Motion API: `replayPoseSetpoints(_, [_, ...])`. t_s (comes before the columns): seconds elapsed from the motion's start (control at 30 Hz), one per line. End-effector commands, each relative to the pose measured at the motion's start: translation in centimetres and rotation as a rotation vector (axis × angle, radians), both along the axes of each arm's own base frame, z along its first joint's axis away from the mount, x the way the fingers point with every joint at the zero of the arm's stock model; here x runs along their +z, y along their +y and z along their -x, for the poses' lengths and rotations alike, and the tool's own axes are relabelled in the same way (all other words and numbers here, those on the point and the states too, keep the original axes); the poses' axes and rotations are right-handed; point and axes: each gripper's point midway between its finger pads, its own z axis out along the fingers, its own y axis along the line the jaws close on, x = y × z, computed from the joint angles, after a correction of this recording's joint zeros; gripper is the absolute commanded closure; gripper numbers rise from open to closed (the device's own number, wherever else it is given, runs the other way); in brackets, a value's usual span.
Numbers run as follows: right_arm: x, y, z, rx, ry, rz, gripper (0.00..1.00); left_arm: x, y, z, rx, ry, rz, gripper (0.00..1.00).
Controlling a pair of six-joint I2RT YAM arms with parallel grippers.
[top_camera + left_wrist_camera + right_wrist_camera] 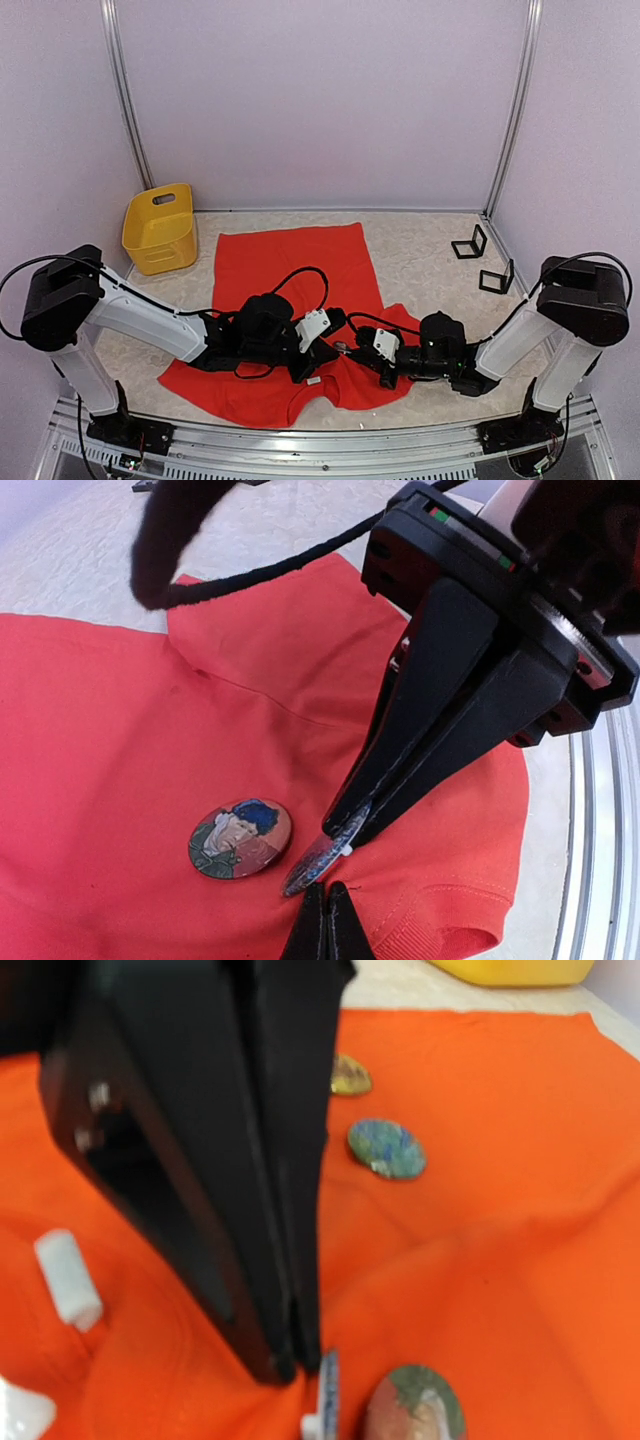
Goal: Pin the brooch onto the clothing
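Under both pincers lies the red-orange T-shirt. The right pincer clamps a brooch edge-on by the collar. The left pincer, clenched on nothing, sits just beside it. Far beyond the left pincer stands a yellow bin, its visible inside plain yellow.

The left arm is stretching low and inward from its base, with its forearm lying nearly level. The right arm is mirroring it from the other side. Their wrists are facing each other, so the two tools are meeting almost tip to tip. The left tool is pointing inward with its fingers pressed together. The right tool is angling slightly down, its fingers closed and pinching the rim of a brooch.
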Motion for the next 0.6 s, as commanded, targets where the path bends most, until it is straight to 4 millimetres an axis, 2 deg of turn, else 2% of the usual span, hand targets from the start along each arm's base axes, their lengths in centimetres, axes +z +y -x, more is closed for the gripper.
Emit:
replayPoseSetpoints(0.0, [3.3,0.8,1.7,0.082,-0.007,-0.125,1.0,1.3,0.1,-0.4,0.018,-0.031,0.038,1.0])
replayPoseSetpoints(0.2, [4.0,0.8,1.5,0.075,-0.006,-0.143,1.0,1.3,0.3,-0.2,0.005,-0.024,0.036,1.0])
replayPoseSetpoints(0.37, [3.6,0.7,1.2,0.058,0.003,-0.136,1.0,2.2,0.8,0.1,-0.003,-0.03,0.038,0.75])
replayPoseSetpoints(0.47, [3.5,0.8,1.1,0.059,0.01,-0.13,1.0,3.0,1.3,0.7,-0.031,-0.032,0.043,0.68])
replayPoseSetpoints(0.57, [3.8,0.8,1.2,0.066,0.006,-0.137,1.0,4.1,1.8,1.0,-0.052,-0.051,0.067,0.68])
